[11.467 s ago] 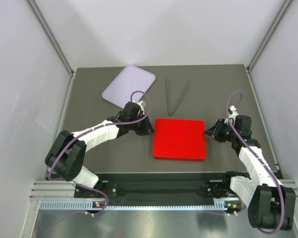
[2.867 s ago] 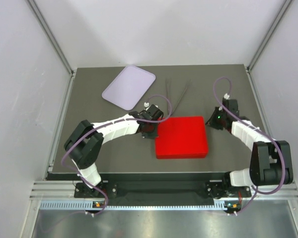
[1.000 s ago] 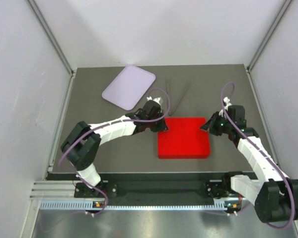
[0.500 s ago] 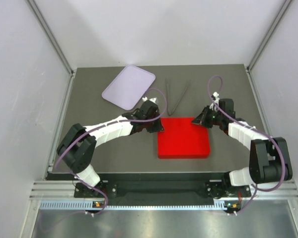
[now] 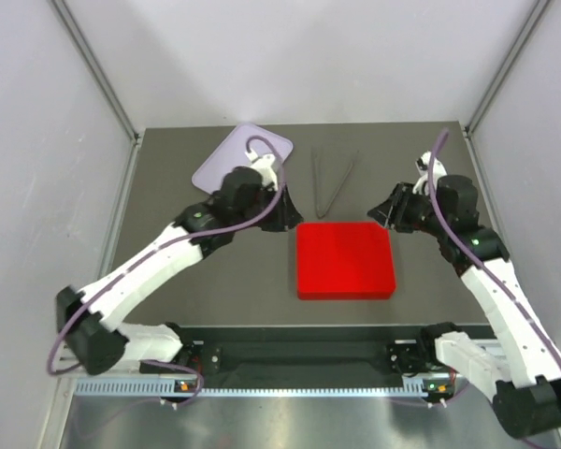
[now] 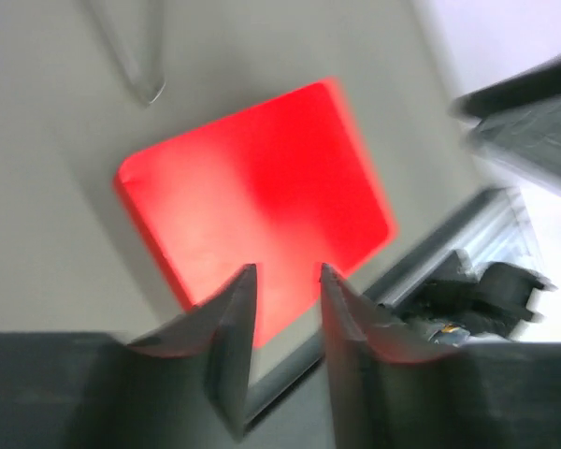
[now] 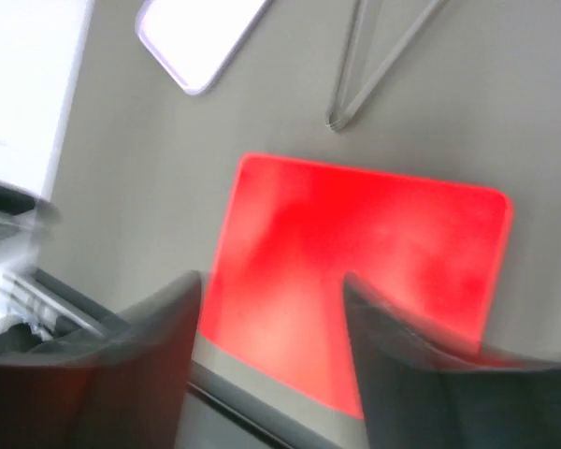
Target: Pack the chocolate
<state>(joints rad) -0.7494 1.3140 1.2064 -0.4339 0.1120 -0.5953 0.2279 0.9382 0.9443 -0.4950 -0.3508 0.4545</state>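
No chocolate shows in any view. A flat red box (image 5: 344, 260) lies shut in the middle of the table, seen also in the left wrist view as the red box (image 6: 252, 196) and in the right wrist view as the red box (image 7: 365, 243). My left gripper (image 5: 280, 211) hovers off the box's far left corner. Its jaws (image 6: 287, 273) stand a little apart with nothing between them. My right gripper (image 5: 391, 208) hangs off the far right corner, open (image 7: 271, 281) and empty. Both are raised above the table.
Thin metal tongs (image 5: 329, 180) lie behind the box, also visible as tongs (image 7: 374, 56). A lavender tray (image 5: 215, 168) sits at the back left, partly under my left arm. White walls close in the table on three sides.
Both grippers were shut at the box's far corners; they have since lifted away from it and opened. The red box has stayed where it was.
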